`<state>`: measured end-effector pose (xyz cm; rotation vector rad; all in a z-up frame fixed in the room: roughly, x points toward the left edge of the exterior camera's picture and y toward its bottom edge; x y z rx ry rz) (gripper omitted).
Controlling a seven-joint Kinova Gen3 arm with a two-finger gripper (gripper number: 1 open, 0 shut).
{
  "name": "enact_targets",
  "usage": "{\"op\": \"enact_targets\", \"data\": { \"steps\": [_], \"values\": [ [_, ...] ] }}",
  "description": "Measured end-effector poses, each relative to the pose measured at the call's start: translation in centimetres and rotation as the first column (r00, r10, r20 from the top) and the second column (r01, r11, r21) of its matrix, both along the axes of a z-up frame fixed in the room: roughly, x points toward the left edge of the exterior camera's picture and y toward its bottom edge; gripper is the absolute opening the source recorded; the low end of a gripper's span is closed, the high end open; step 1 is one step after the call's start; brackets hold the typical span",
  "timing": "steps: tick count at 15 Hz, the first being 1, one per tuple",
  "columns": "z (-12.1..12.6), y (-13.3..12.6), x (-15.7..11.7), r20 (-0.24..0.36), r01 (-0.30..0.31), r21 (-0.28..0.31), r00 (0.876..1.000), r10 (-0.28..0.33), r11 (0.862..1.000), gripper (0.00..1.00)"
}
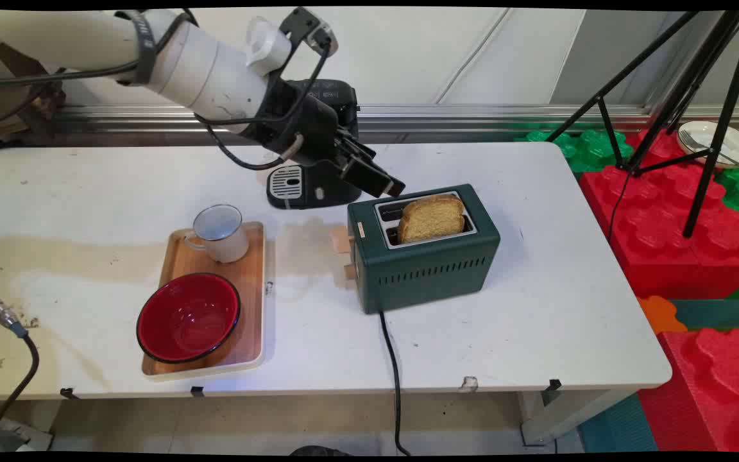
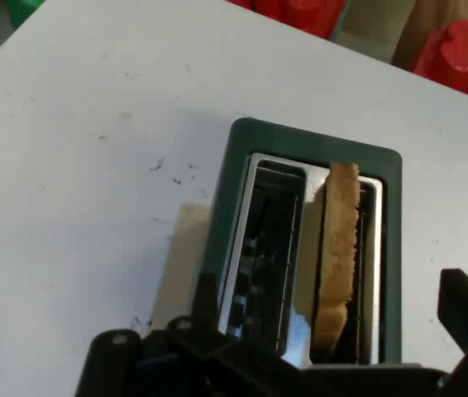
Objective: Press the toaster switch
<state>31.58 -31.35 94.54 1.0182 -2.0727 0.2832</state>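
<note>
A dark green toaster [image 1: 427, 263] stands mid-table with a slice of toast [image 1: 430, 218] sticking up out of its nearer slot; the farther slot [image 1: 392, 210] is empty. My black gripper [image 1: 385, 183] hangs tilted just above the toaster's far left corner, open, holding nothing. In the hand view the toaster [image 2: 300, 141] lies straight below. The toast [image 2: 339, 240] stands in its right slot, the left slot [image 2: 267, 248] is bare, and my gripper [image 2: 333, 285] spreads wide to either side. The toaster's wooden lever [image 1: 342, 240] is on its left end.
A black coffee machine [image 1: 299, 186] stands behind the gripper. Left of the toaster, a wooden tray [image 1: 251, 308] carries a white mug [image 1: 219, 232] and a red bowl [image 1: 188, 317]. The toaster's cord [image 1: 392, 366] runs off the front edge. A tripod [image 1: 684, 96] and red foam blocks [image 1: 684, 237] stand at the right.
</note>
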Motion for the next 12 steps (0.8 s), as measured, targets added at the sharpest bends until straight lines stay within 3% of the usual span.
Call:
{"op": "enact_targets", "data": {
  "steps": [12],
  "values": [
    [-1.1,4.0,3.0,-0.007,0.027,-0.03,1.0,-0.027,0.999,1.0]
  ]
}}
